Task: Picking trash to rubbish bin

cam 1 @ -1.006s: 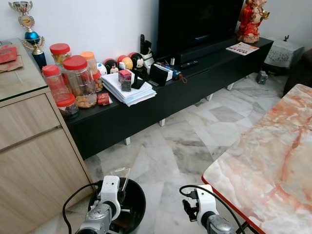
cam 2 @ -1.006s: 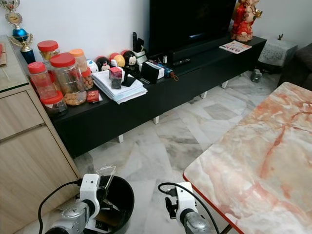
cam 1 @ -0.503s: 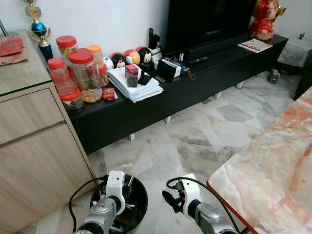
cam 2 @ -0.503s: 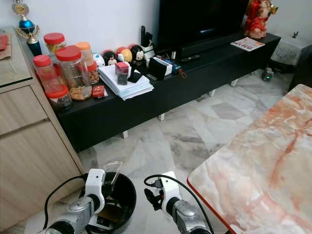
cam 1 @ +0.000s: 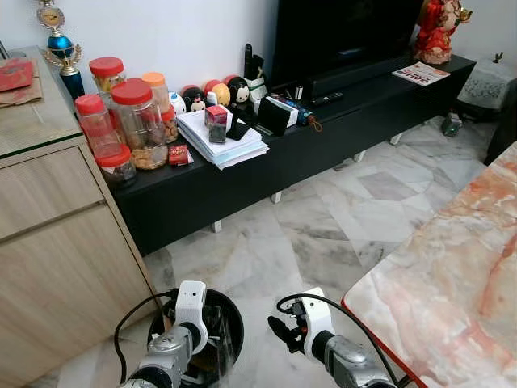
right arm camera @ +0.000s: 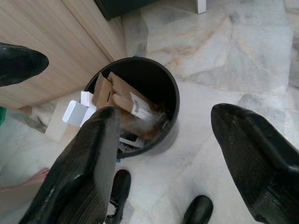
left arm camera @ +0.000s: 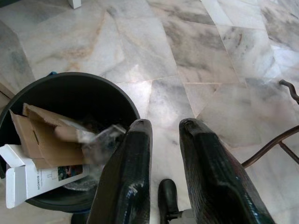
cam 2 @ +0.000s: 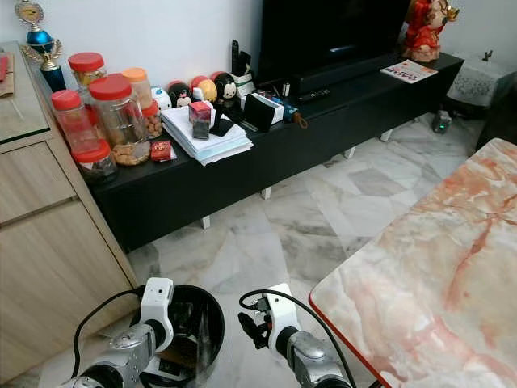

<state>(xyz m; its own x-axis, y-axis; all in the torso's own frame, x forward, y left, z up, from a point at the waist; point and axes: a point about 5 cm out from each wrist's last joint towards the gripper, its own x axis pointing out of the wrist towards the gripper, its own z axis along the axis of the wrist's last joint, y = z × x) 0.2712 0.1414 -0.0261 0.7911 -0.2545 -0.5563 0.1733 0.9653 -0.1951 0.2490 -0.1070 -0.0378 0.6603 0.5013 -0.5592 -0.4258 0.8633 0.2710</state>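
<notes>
Marble floor [cam 1: 323, 234] is spreading out ahead of both arms, with a black TV bench [cam 1: 242, 174] along the wall carrying red-lidded jars [cam 1: 133, 121] and a paper stack [cam 1: 222, 145]. Rubbish bin [cam 1: 222, 323] is sitting directly under the left pincer [left arm camera: 164, 140]. Bin is already holding cardboard [left arm camera: 42, 140], a white box [left arm camera: 28, 179] and a clear plastic piece [left arm camera: 105, 135]. That plastic is lying just below and beside the left fingertips, inside the rim, with nothing between the fingers; they are standing slightly parted. Looks like the drop step is finishing: the trash is in the bin and the left pincer is no longer gripping anything.

Right pincer [right arm camera: 187, 154] is hovering beside the bin over bare floor, fingers spread wide and carrying nothing. Bin is sitting just beyond it.

Next move probably calls for lifting the left arm clear of the rim and scanning for the next piece. No loose trash is standing out on the floor near either pincer, so the robot is likely needing to turn or walk.
</notes>
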